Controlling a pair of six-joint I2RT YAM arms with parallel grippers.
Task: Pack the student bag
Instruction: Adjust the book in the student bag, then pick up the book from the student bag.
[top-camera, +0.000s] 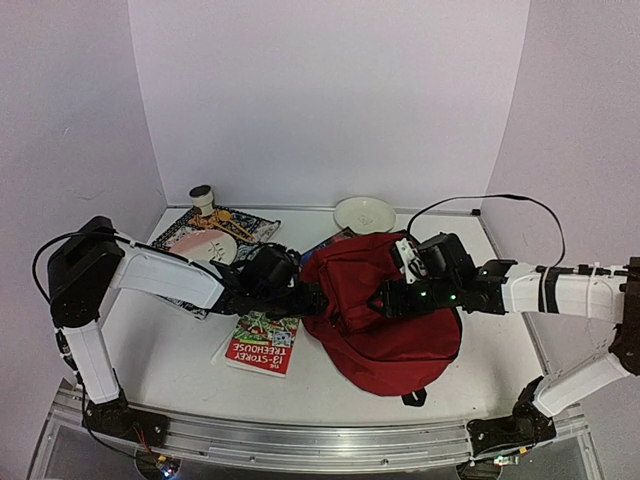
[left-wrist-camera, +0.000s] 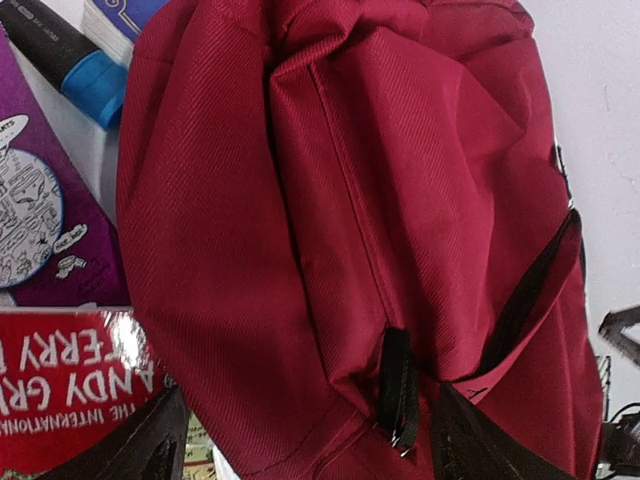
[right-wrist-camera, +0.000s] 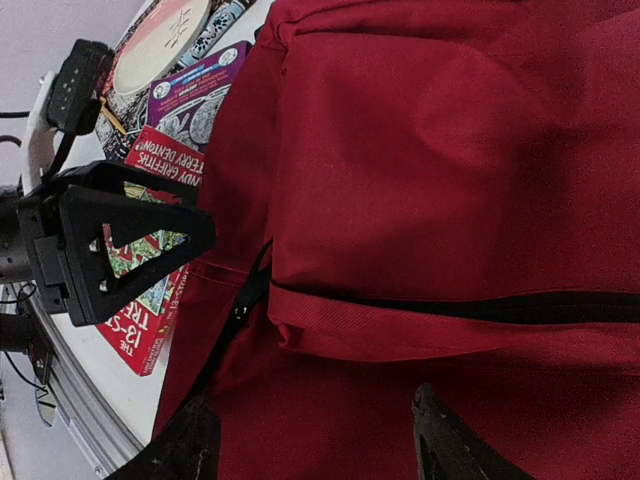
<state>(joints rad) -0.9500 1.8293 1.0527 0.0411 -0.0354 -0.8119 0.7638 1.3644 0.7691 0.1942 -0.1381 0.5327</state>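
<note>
Student bag, where: the student bag (top-camera: 385, 300) lies slumped on the desk (top-camera: 180, 370), just right of the red book (top-camera: 262, 345), its flank against that book's right edge.
Student bag, looks: dark red woven cloth, full of folds and soft bulges. A black zip line (right-wrist-camera: 450, 305) runs across it and a black zip pull (left-wrist-camera: 397, 390) hangs from a seam. A bit of black strap (top-camera: 413, 397) pokes out at the edge nearest the front of the desk.
Handling, my guess: soft and floppy with no frame, so it will sag and fold wherever it is lifted. The weave looks grippy rather than slick, nothing about it seems breakable, and it looks fairly light.
Where to take hold, my guess: pinch a ridge of cloth beside the zip, or the pull itself. One hand will likely have to hold the mouth open while the other feeds things in.
Left hand: the left hand (left-wrist-camera: 310, 440) sits at the red book's far right corner, fingers spread wide. Cloth and the zip pull lie between them, and I see nothing pinched.
Right hand: the right hand (right-wrist-camera: 320, 440) is farther right of the red book, over the bag's top. Its fingers are apart above the zip line and carry nothing.
Waiting nearby: a purple book (left-wrist-camera: 40, 220) lies just beyond the red book.
</note>
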